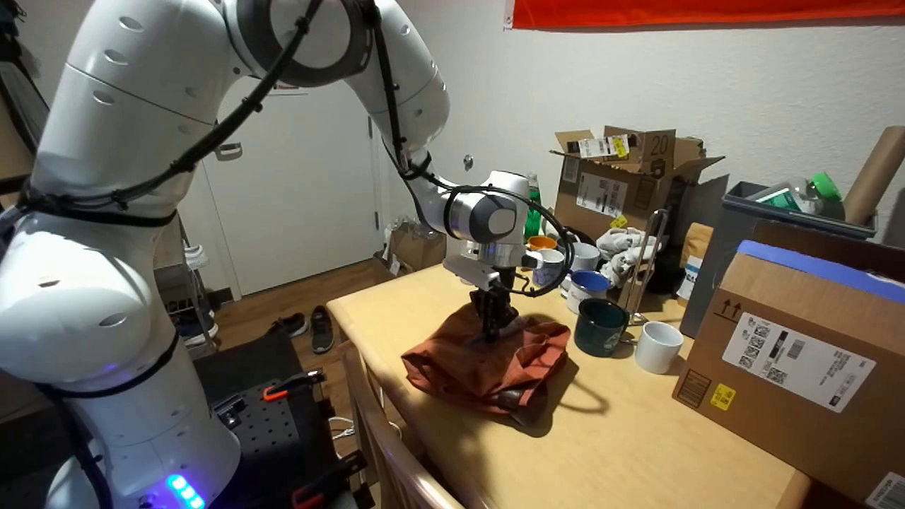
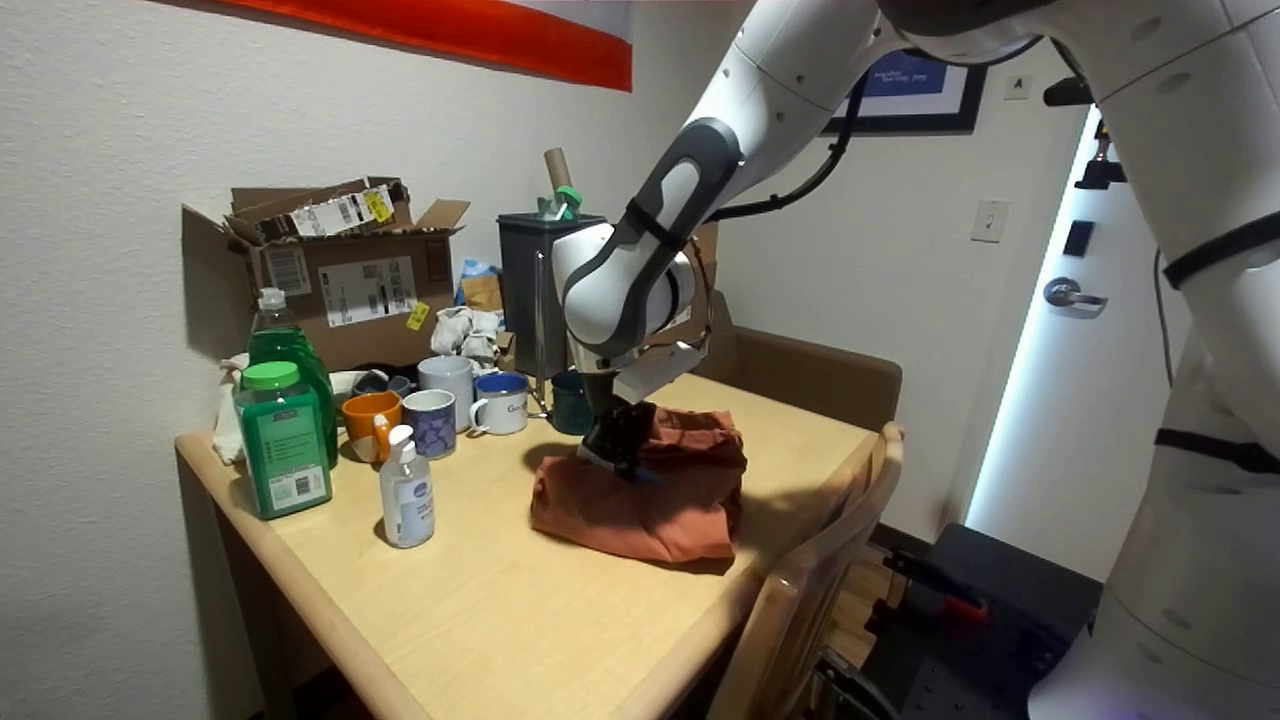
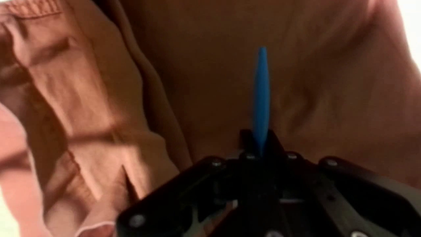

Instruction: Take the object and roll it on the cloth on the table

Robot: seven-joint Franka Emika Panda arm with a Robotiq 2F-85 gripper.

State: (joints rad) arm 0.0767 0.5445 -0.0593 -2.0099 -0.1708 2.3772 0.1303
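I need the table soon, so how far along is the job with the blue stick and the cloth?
Done: the blue stick is taken, the gripper closed on it; the cloth lies on the table. In hand: the stick is held over the cloth; whether it touches, I can't tell. Left: probably some or all of the rolling, as the stick is gripped, not lying loose.

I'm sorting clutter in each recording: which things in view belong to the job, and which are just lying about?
Part of the job: blue stick-like object, held in the pincer; rust-orange cloth beneath it; wooden table.

Lying about, among others: orange mug; dark green mug; pump bottle; green-capped bottle; open cardboard box.
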